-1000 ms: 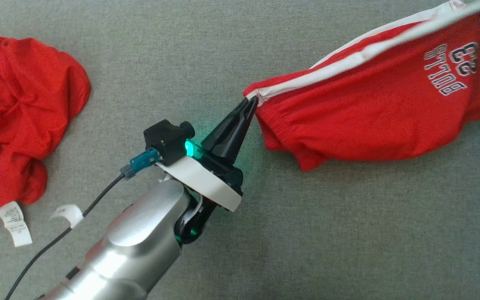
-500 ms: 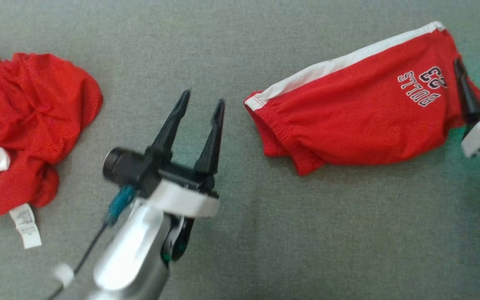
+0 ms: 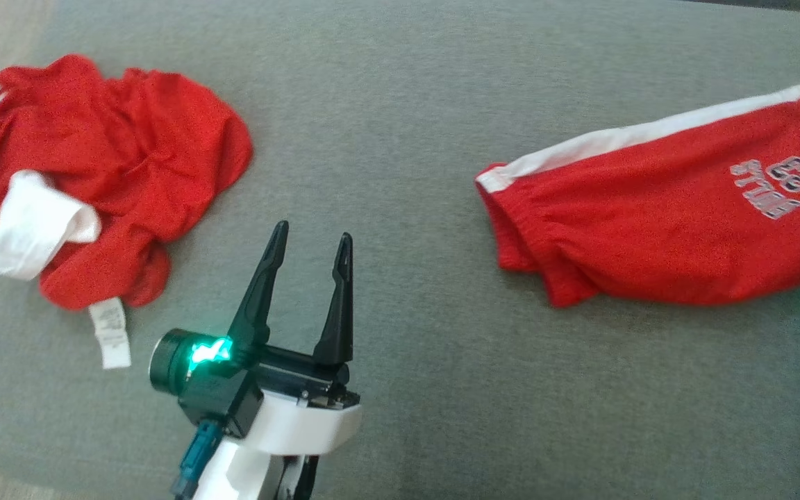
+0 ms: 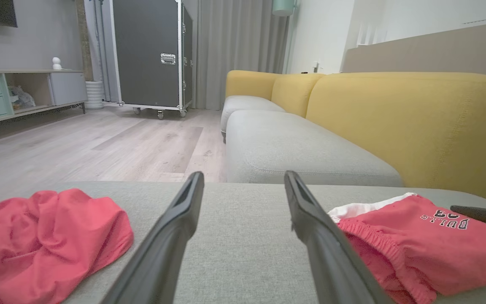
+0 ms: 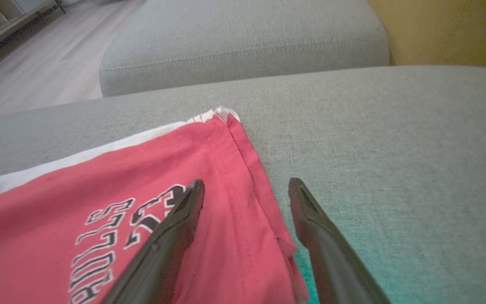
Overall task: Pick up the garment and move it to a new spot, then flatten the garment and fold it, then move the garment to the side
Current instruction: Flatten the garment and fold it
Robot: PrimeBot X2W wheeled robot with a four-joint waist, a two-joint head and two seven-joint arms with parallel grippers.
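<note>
The red shorts (image 3: 650, 236) lie on the grey cushion (image 3: 407, 104), over at 3 o'clock in the head view. They are mostly flat, with some puffs and wrinkles. A white stripe (image 3: 636, 135) runs along their 12 o'clock edge. The stretchy waist (image 3: 511, 222) is bunched up and points to 9 o'clock. The leg end points to 3 o'clock. Near that end are the letters (image 3: 771, 184) "BULLS 23", upside down from the head.

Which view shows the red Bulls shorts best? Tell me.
Head view: the red Bulls shorts lie almost whole on the grey cushion. Left wrist view catches the elastic waistband end; right wrist view, the lettered hem corner.
</note>
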